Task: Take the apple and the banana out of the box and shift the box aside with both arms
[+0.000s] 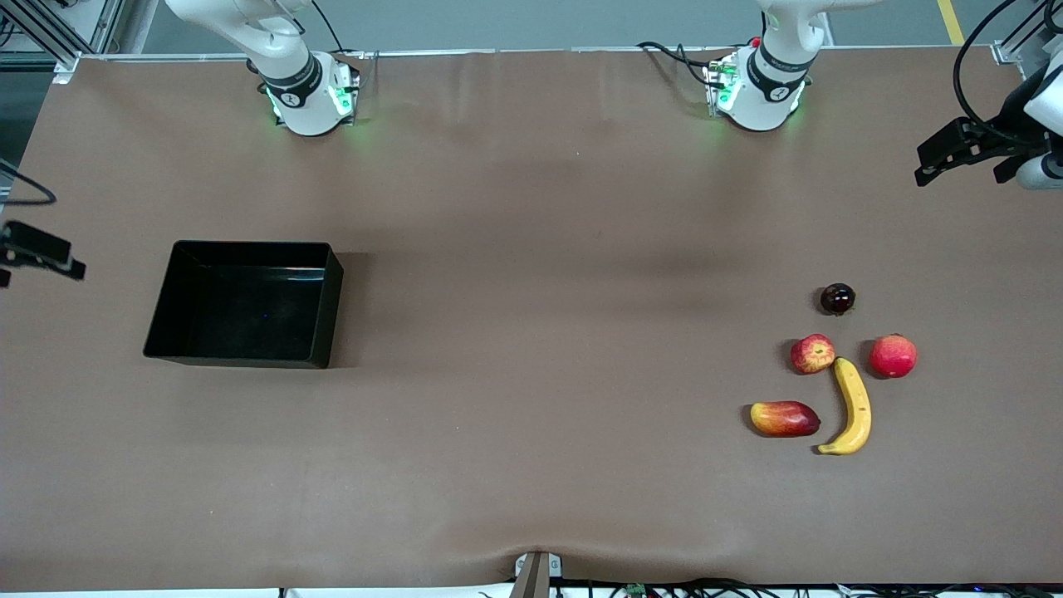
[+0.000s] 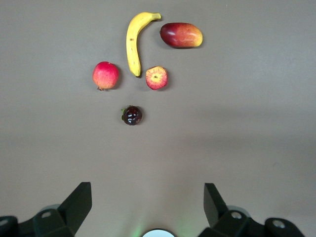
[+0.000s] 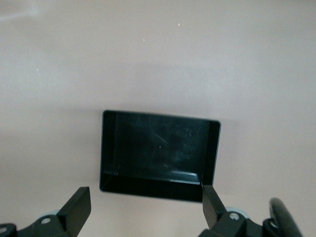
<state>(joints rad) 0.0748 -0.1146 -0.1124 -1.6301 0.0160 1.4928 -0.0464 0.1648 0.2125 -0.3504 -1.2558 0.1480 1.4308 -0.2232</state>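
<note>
The black box (image 1: 330, 311) stands open-topped and empty toward the right arm's end of the table. The yellow banana (image 1: 853, 407) and the small red apple (image 1: 812, 354) lie close together toward the left arm's end. My left gripper (image 2: 146, 190) is open, high over bare table near its base, looking at the banana (image 2: 134, 42) and apple (image 2: 156, 78) from a distance. My right gripper (image 3: 146, 195) is open too, high over the table, with the box (image 3: 210, 153) below it. Each gripper shows in the front view.
A red-yellow mango (image 1: 784, 419) lies beside the banana, nearer the front camera than the apple. A larger pink-red round fruit (image 1: 893, 355) sits beside the banana's tip, and a small dark fruit (image 1: 837, 298) lies farther from the camera. My black grippers hang over both table ends.
</note>
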